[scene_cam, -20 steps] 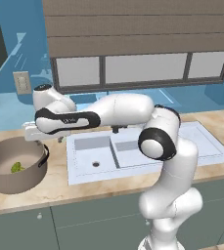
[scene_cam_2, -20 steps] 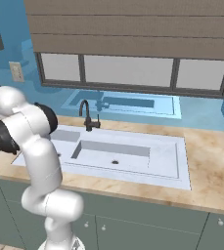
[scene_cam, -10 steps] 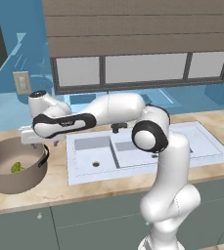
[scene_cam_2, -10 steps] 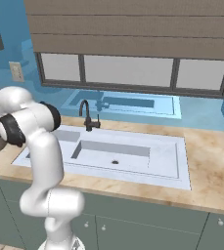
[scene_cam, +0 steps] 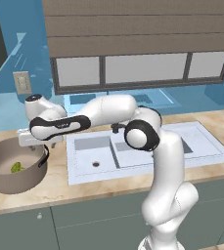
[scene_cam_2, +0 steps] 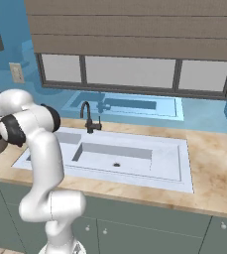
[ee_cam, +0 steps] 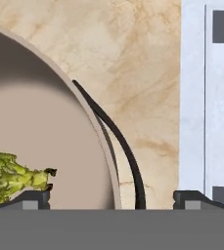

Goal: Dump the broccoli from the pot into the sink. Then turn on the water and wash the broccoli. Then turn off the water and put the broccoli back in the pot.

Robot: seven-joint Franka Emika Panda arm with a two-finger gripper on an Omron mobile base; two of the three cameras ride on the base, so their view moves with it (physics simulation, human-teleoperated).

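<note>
While our tool [ee_cam: 111, 197] hangs wide open and empty over the pot's [scene_cam: 15, 171] black side handle [ee_cam: 118, 141], the broccoli [ee_cam: 8, 178] lies inside the pot, beside one fingertip. We judge the dumping step barely begun; next we must straddle that handle, close, then tip toward the sink [scene_cam: 133, 151].

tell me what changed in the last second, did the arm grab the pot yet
Not yet. The arm swung further left, carrying the pincer from beside the pot to above its near-side handle, one fingertip on each side. The jaws stayed wide open, holding nothing. The pot has not moved, the broccoli still lies inside it, and the sink has no water running.
</note>
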